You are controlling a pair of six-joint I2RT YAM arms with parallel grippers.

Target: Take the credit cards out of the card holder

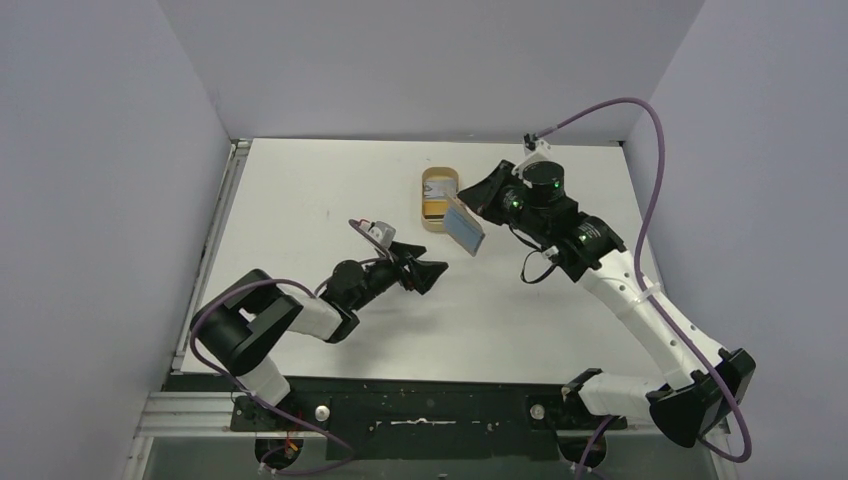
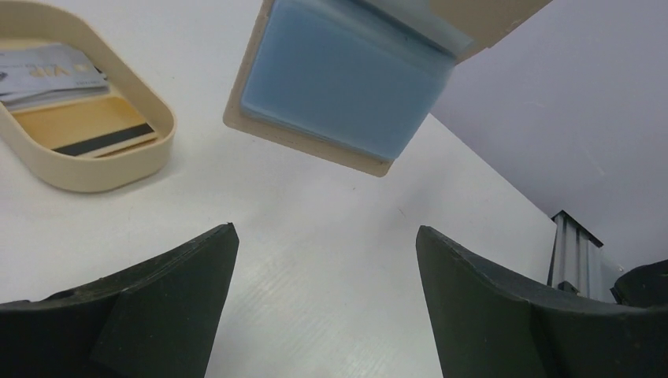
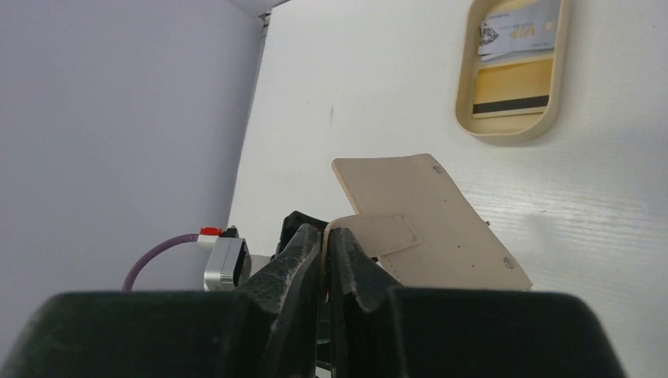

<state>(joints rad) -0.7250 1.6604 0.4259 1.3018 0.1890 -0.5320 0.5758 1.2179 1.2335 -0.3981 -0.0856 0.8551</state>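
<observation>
Card holder (image 3: 425, 228) aloft near oval dish (image 3: 461, 94), clamped in right gripper (image 3: 325, 244).
Left gripper (image 2: 327, 236) gapes before the light blue credit card (image 2: 346, 90); a hard tug, I fear, slips the wallet from that thin pinch.

Open across the bare table (image 1: 300, 200) left of the oval dish (image 1: 422, 200) and between the two arms. Blocked in the far middle by that dish and by the card holder (image 3: 425, 205), hung tilted just beside it, pinched in the right gripper (image 3: 325, 236). Clear from the wide-spread fingers of the left gripper (image 2: 327, 232) up to the holder ahead of them; boxed by walls (image 1: 420, 60) left, back and right.
</observation>
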